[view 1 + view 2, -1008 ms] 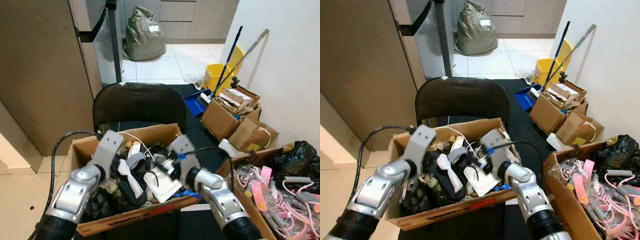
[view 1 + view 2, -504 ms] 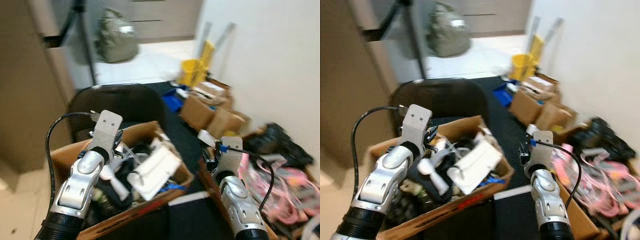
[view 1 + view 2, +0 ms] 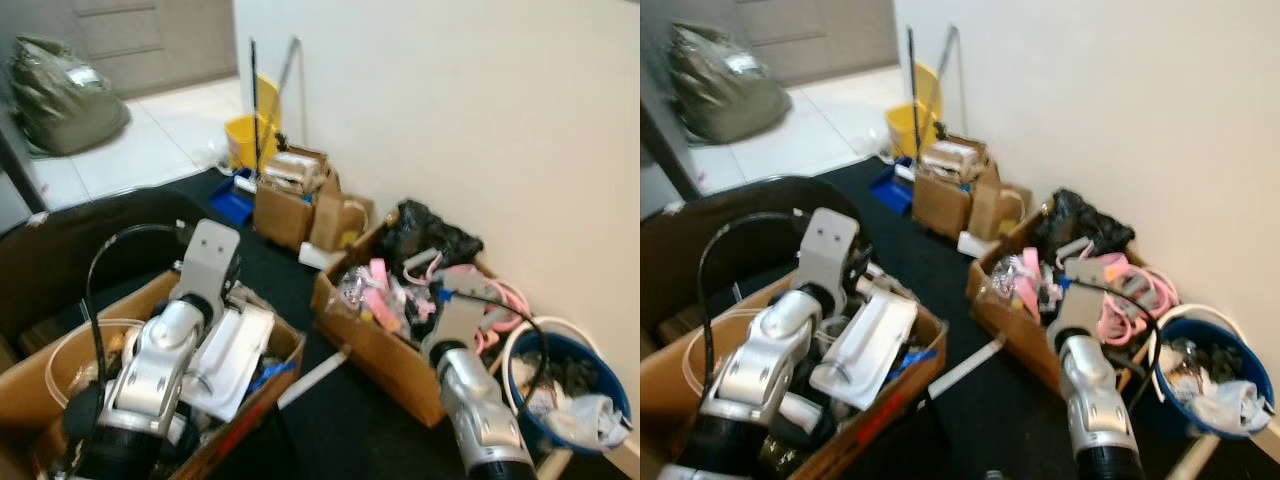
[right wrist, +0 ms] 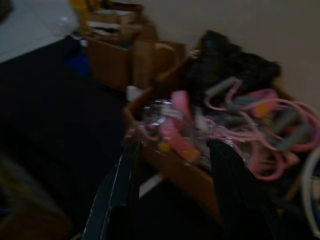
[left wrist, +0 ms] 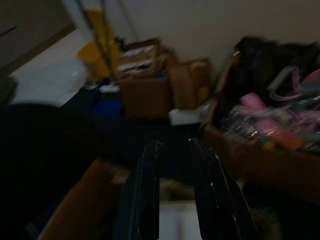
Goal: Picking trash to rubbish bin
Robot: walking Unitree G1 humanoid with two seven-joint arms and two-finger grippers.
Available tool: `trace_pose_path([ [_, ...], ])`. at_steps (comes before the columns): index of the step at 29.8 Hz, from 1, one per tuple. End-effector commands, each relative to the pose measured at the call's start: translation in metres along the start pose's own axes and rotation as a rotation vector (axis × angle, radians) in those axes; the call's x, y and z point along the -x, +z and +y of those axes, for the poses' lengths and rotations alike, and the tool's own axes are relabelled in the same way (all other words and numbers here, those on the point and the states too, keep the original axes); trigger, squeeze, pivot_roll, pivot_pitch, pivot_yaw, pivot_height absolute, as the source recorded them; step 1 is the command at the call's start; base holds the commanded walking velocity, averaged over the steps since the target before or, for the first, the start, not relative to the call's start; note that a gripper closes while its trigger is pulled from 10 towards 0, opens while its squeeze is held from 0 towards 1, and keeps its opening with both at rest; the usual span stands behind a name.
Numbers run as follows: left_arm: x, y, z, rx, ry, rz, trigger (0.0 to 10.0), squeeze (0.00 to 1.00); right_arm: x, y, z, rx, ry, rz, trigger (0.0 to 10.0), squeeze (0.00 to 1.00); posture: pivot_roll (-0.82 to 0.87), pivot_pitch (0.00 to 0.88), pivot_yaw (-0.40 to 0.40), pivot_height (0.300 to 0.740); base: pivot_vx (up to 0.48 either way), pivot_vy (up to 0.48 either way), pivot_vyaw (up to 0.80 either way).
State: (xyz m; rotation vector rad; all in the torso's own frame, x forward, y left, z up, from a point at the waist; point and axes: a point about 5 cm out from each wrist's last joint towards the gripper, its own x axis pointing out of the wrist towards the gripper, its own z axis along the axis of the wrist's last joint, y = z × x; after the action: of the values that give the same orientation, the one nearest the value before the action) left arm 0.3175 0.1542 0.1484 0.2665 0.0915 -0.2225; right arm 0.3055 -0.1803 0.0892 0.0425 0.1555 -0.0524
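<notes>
Right gripper (image 4: pixel 170 195) spread, empty, short of cardboard box (image 3: pixel 385 350) of pink clutter; lower squarely over one loose piece before clamping.

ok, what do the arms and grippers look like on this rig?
Both arms are silver metal with rounded joint housings and black cuffs nearest the body. The left arm ends in a flat grey wrist plate with a black cable looping over it. The right arm has a black cable with a blue tag. The left gripper and right gripper each have two long black fingers.
</notes>
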Motion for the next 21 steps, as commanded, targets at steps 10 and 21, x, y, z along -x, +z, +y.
trace_pose_path([
  [10, 0.0041, -0.005, 0.0013, -0.05, -0.002, -0.006, 10.0, 0.0, 0.0034, 0.0023, 0.0005, 0.036, -0.005, 0.01, 10.0, 0.0, -0.04, 0.102, -0.022, 0.74, 0.0, 0.0, -0.8],
  [21, 0.0049, -0.0081, -0.0036, -0.05, -0.021, -0.009, 10.0, 0.0, 0.009, 0.0022, -0.0076, 0.039, -0.04, 0.02, 10.0, 0.0, -0.05, 0.108, -0.021, 0.74, 0.0, 0.0, -0.8],
])
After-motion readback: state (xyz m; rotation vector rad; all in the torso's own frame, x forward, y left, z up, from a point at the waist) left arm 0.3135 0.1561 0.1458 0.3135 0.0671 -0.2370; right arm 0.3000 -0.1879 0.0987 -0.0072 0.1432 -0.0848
